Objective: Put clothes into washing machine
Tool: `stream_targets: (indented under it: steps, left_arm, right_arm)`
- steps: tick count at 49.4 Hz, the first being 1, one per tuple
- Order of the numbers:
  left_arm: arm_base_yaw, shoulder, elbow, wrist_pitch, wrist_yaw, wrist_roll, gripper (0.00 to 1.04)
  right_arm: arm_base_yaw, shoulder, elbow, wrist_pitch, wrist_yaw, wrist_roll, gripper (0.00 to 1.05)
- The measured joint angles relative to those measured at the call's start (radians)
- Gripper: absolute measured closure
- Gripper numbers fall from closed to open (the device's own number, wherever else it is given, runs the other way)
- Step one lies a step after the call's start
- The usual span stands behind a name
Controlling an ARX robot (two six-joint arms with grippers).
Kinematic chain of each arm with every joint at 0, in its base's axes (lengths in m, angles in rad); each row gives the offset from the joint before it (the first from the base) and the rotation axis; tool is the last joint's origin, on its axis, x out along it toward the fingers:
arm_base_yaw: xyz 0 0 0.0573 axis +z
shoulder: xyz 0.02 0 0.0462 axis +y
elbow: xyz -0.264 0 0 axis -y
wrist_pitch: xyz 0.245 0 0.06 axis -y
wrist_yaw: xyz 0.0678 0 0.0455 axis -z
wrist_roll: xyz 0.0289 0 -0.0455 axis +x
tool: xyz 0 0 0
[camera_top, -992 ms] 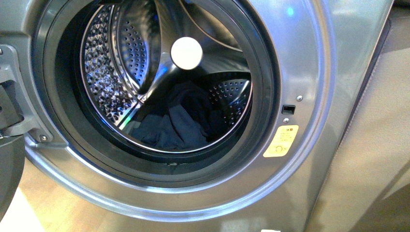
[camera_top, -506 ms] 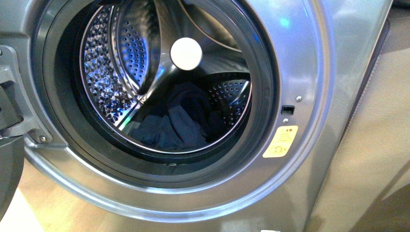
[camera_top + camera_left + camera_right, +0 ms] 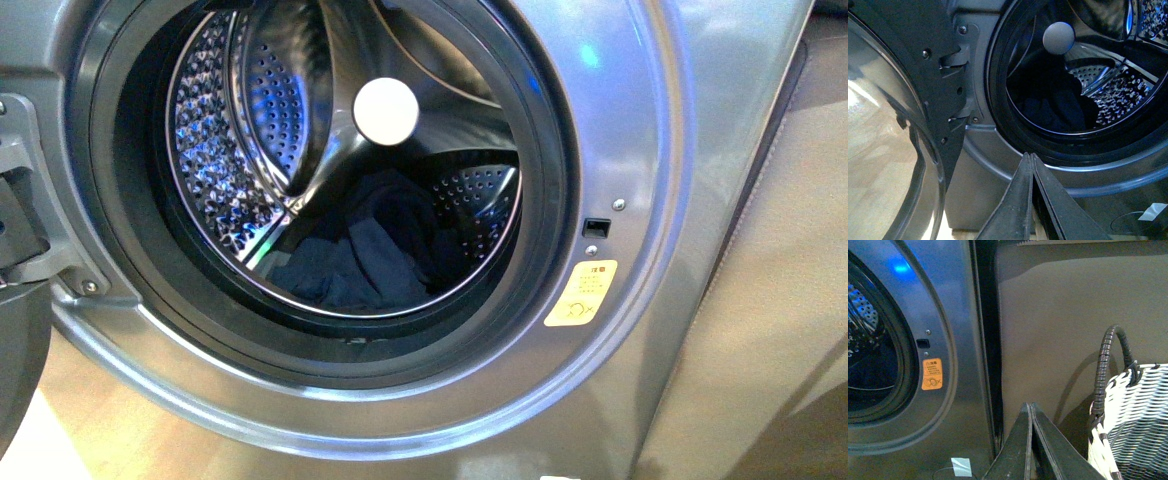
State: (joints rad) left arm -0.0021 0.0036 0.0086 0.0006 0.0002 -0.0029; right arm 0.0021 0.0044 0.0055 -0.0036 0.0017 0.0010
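Observation:
The silver-grey washing machine (image 3: 640,130) fills the front view with its porthole open. Dark navy clothes (image 3: 370,255) lie heaped at the bottom of the perforated steel drum (image 3: 215,160). Neither arm shows in the front view. In the left wrist view my left gripper (image 3: 1029,156) is shut with nothing in it, outside and below the porthole; the clothes (image 3: 1055,107) show dark inside the drum. In the right wrist view my right gripper (image 3: 1029,406) is shut and empty, beside the washing machine (image 3: 948,305) at its side edge.
The open door (image 3: 888,125) with its glass stands beside the porthole, hinge bracket (image 3: 25,235) at the rim. A yellow warning sticker (image 3: 582,292) sits by the latch. A white woven basket (image 3: 1135,420) with a dark handle stands near my right gripper, before a brown wall.

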Motion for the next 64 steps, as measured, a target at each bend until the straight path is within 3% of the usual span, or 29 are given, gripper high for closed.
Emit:
stream_targets:
  steps: [21, 48, 64]
  left_arm:
    - [0.0, 0.0, 0.0, 0.0, 0.0, -0.002, 1.0]
    - [0.0, 0.0, 0.0, 0.0, 0.0, 0.0, 0.06]
    - [0.0, 0.0, 0.0, 0.0, 0.0, 0.0, 0.07]
  right_arm:
    - [0.0, 0.0, 0.0, 0.0, 0.0, -0.001, 0.99]
    - [0.0, 0.0, 0.0, 0.0, 0.0, -0.001, 0.07]
    - [0.0, 0.0, 0.0, 0.0, 0.0, 0.0, 0.07]
